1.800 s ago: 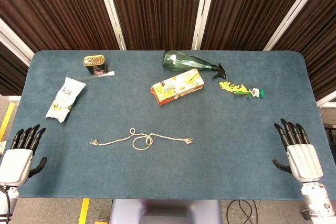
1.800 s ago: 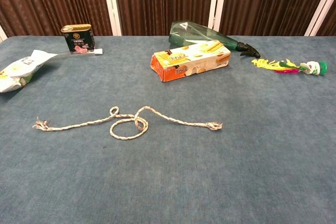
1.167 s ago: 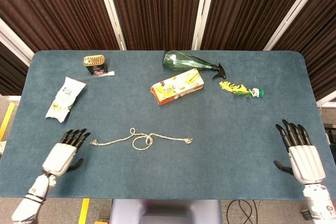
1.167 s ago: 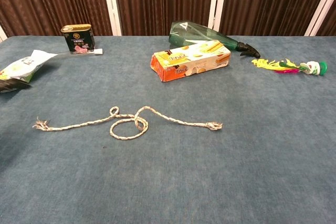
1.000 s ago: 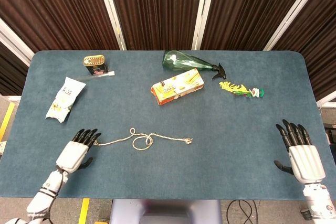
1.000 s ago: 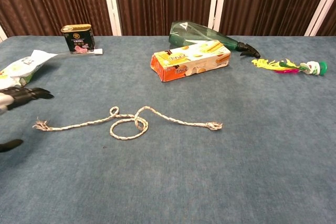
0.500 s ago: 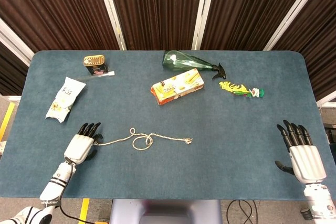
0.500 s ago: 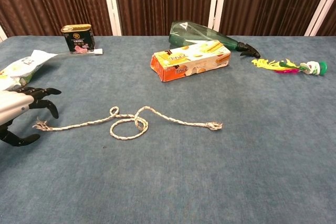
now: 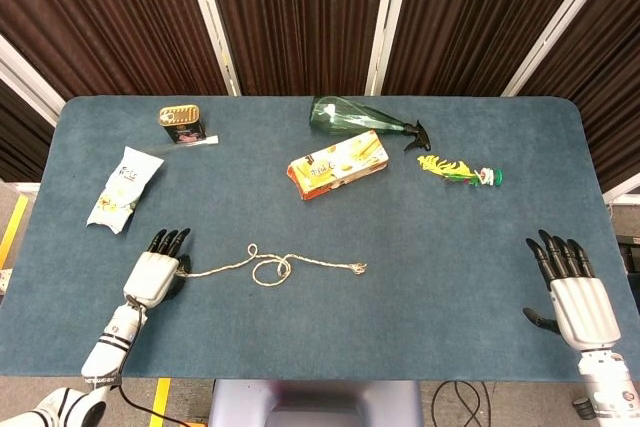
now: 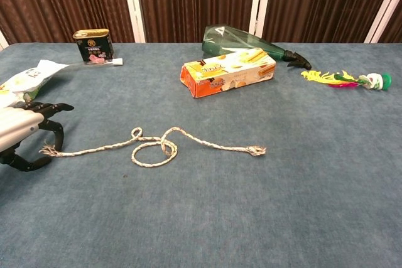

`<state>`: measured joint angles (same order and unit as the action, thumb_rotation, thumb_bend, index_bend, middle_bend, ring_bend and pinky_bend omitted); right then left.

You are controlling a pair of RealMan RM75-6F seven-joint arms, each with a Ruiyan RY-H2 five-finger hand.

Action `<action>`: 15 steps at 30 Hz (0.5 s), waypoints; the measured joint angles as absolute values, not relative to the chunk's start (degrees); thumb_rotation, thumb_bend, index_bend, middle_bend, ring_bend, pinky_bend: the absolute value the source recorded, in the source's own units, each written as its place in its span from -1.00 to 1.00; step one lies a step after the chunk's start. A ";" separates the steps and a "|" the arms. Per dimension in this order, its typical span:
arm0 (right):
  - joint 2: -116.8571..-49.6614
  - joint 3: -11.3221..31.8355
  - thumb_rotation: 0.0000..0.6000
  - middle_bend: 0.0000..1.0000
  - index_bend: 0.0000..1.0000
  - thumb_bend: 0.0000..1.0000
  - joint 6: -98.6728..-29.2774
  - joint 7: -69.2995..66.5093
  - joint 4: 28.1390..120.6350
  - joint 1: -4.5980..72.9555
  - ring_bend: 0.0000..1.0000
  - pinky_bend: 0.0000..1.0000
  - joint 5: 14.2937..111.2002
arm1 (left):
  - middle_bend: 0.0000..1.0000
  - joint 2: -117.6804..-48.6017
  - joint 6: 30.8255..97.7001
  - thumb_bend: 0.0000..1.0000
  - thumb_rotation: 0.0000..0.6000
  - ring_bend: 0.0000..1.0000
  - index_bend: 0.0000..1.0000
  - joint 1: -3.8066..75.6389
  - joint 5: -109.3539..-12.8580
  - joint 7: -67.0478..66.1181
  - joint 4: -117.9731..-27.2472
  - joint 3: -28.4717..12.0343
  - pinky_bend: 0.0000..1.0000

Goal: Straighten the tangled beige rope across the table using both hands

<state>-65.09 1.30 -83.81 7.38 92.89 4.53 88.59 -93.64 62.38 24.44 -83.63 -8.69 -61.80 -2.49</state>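
Note:
The beige rope (image 9: 300, 261) (image 10: 207, 144) lies across the near middle of the blue table, with a loop and a small curl at its centre. Its frayed left end (image 10: 48, 150) sits between the curled fingers and thumb of my left hand (image 9: 156, 269) (image 10: 26, 134), which arches over it; a curled fingertip and the thumb are closing on it. The rope's right end (image 9: 357, 268) (image 10: 255, 150) lies free. My right hand (image 9: 574, 293) is spread flat at the table's front right, far from the rope, holding nothing; the chest view does not show it.
Behind the rope lie an orange biscuit box (image 9: 337, 164), a green spray bottle (image 9: 355, 115) and a yellow feather toy (image 9: 460, 171). A tin can (image 9: 181, 125) and a white snack bag (image 9: 122, 187) are at the back left, the bag close behind my left hand.
My left hand came in from the front-left edge to the rope's left end and curled its fingers down around it. The rope and my right hand have not moved.

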 measured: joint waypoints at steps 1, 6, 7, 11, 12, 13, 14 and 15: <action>-65.07 1.32 1.00 -1.00 -1.00 -0.86 -83.85 7.42 92.90 4.50 -1.00 -1.00 88.53 | -1.00 -93.74 62.25 -0.22 1.00 -1.00 0.01 24.51 -83.49 -8.65 -61.64 -2.46 -0.96; -65.02 1.24 1.00 -1.00 -1.00 -0.86 -83.60 7.63 93.09 4.50 -1.00 -1.00 88.41 | -0.99 -94.06 62.24 -0.22 1.00 -1.00 0.05 24.82 -83.41 -8.19 -61.10 -2.35 -0.95; -65.02 1.20 1.00 -1.00 -1.00 -0.86 -83.52 7.66 93.12 4.53 -1.00 -1.00 88.45 | -0.98 -94.11 62.36 -0.21 1.00 -1.00 0.07 24.86 -83.46 -8.05 -61.03 -2.33 -0.95; -64.97 1.11 1.00 -1.00 -1.00 -0.86 -83.27 7.72 93.20 4.58 -1.00 -1.00 88.41 | -0.97 -94.30 62.24 -0.15 1.00 -1.00 0.12 25.02 -83.25 -7.71 -60.65 -2.26 -0.95; -64.94 1.11 1.00 -1.00 -1.00 -0.86 -83.22 7.75 93.23 4.58 -1.00 -1.00 88.35 | -0.97 -94.35 62.13 -0.13 1.00 -1.00 0.13 25.06 -83.07 -7.73 -60.57 -2.27 -0.95; -64.93 1.11 1.00 -1.00 -1.00 -0.86 -83.20 7.79 93.24 4.59 -1.00 -1.00 88.33 | -0.96 -94.40 62.06 -0.11 1.00 -1.00 0.14 25.09 -82.93 -7.74 -60.52 -2.30 -0.95; -64.92 1.10 1.00 -1.00 -1.00 -0.86 -83.22 7.80 93.26 4.57 -1.00 -1.00 88.34 | -0.96 -94.46 61.99 -0.09 1.00 -1.00 0.15 25.11 -82.78 -7.79 -60.45 -2.33 -0.95; -64.90 1.09 1.00 -1.00 -1.00 -0.86 -83.30 7.81 93.29 4.55 -1.00 -1.00 88.39 | -0.96 -94.53 61.91 -0.07 1.00 -1.00 0.16 25.15 -82.61 -7.92 -60.34 -2.37 -0.95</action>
